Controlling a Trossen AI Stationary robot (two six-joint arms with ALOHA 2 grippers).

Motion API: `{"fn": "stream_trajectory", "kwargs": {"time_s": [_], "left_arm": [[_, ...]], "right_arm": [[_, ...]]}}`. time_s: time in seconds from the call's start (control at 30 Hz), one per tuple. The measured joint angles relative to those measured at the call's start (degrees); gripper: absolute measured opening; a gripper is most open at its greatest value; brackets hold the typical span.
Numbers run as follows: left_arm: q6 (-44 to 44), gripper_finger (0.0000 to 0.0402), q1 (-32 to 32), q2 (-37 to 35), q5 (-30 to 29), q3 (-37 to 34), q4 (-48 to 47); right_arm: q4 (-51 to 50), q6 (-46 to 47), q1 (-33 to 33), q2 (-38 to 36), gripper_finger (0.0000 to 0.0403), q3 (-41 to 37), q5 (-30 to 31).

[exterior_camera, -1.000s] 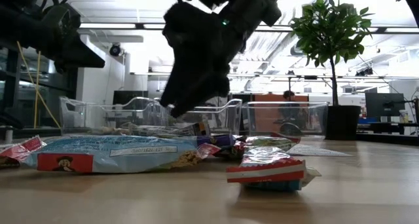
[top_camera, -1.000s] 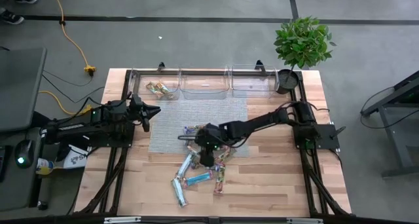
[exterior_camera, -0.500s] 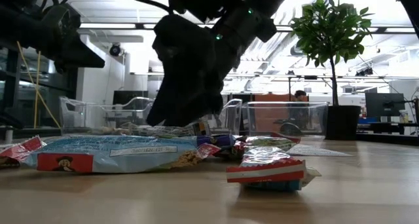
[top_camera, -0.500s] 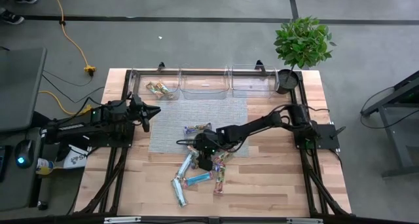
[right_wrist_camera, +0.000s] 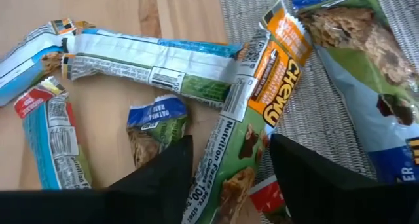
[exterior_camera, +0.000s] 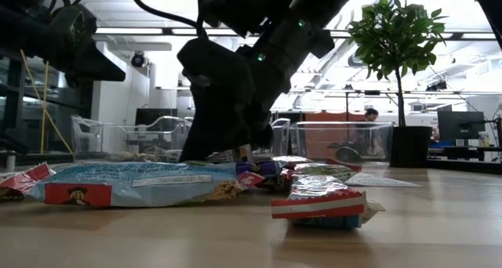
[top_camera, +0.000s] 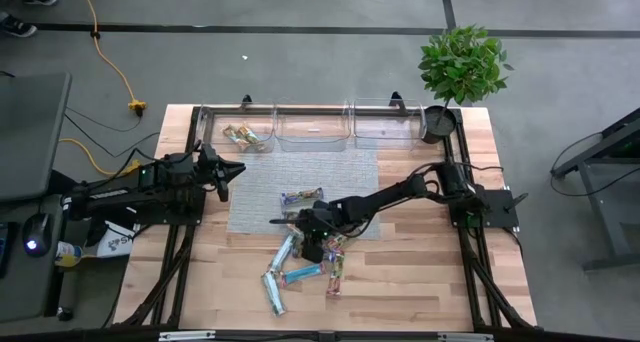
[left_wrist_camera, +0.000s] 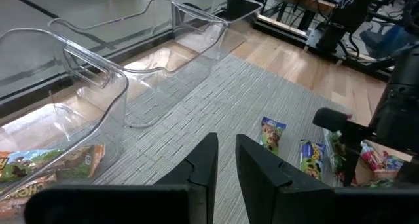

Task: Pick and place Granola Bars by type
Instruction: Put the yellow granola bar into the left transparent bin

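Lying in a loose heap on the wooden worktop [top_camera: 420, 272], at the near edge of the grey woven mat [top_camera: 300, 177], the Granola Bars [top_camera: 305, 262] are slim, flat packets in glossy, crinkled wrappers: blue-and-white ones, green ones showing oats and chocolate, one with an orange "Chewy" end, and red-banded ones. Two more bars [top_camera: 240, 134] sit inside the leftmost of three clear plastic bins [top_camera: 315, 127], thin-walled with rounded corners, lined along the far side of the worktop. The right hand [top_camera: 312, 244] is low over the heap, its dark fingers [right_wrist_camera: 308, 175] spread to either side of the Chewy bar [right_wrist_camera: 252, 129] and not pinching it; neighbouring bars overlap that bar's ends and crowd the gap. The left hand [top_camera: 232, 170] hovers over the mat's left edge, well apart from the heap, its fingers nearly pressed together with a narrow slit and nothing between them. A potted plant [top_camera: 460, 67] stands at the far right corner.
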Motion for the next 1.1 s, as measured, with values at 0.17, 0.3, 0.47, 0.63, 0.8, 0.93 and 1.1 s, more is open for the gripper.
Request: {"fn": "stream_trajectory", "kwargs": {"time_s": [0.17,0.3,0.47,0.63,0.8,0.93,1.1], "left_arm": [[0.0,0.0054,0.0,0.0,0.0,0.0,0.0],[0.0,0.0054,0.0,0.0,0.0,0.0,0.0],[0.0,0.0054,0.0,0.0,-0.1,0.0,0.0],[0.0,0.0054,0.0,0.0,-0.1,0.0,0.0],[0.0,0.0054,0.0,0.0,-0.1,0.0,0.0],[0.0,0.0054,0.0,0.0,-0.1,0.0,0.0],[0.0,0.0054,0.0,0.0,-0.1,0.0,0.0]], "right_arm": [[0.2,1.5,-0.1,0.0,0.0148,0.0,-0.2],[1.4,1.6,-0.2,0.0,0.0116,-0.2,-1.0],[2.5,1.6,-0.1,-0.1,0.0083,-0.2,-2.5],[2.7,-0.3,-1.1,-2.1,0.0066,-0.3,-2.6],[3.3,-5.9,-1.9,-5.9,0.0064,-0.3,1.2],[3.6,-14.4,-2.0,-9.6,0.0064,-0.3,8.3],[3.7,-36.6,-1.5,-12.3,0.0063,-0.3,19.7]]}}
